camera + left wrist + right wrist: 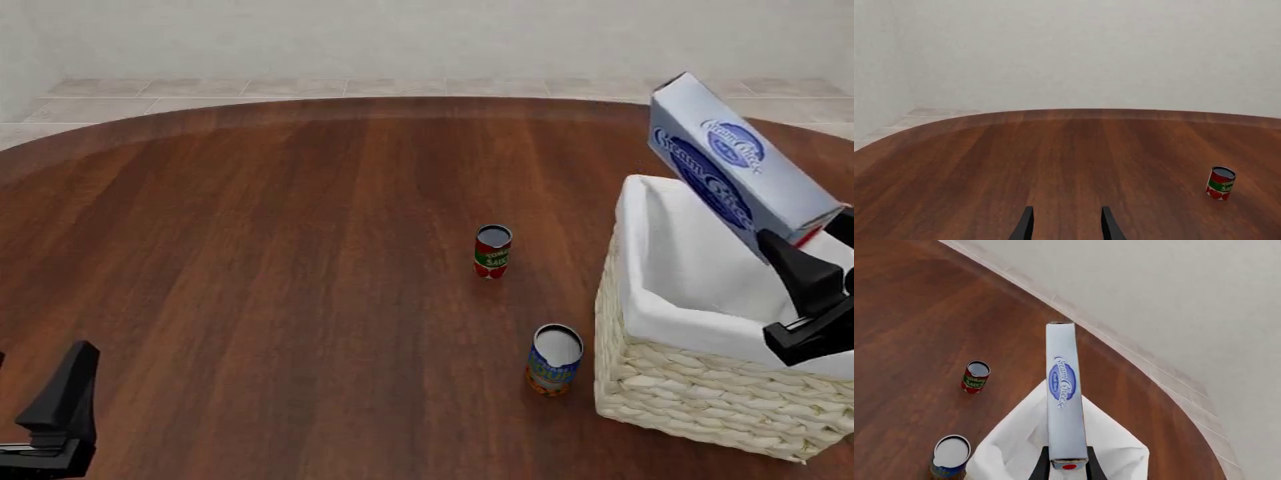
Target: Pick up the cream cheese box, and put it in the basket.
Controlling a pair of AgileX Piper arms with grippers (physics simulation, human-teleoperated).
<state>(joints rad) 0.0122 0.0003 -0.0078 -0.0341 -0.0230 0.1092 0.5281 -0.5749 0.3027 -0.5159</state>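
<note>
The right gripper (809, 262) clamps the flat pale-blue cream cheese box (737, 161) by one end, tilted above the cream wicker basket (694, 385) (cloth-lined); released early, the box could strike the rim and tip out.

Pretty flat, even sim lighting here, bright everywhere with no obvious source. The table (267, 250) has a soft sheen but no real glare. Shadows are barely there, even under the cans ahead of the grippers. Everything's sharp edge to edge: no blur, no lens distortion, just slightly low-res textures.
</note>
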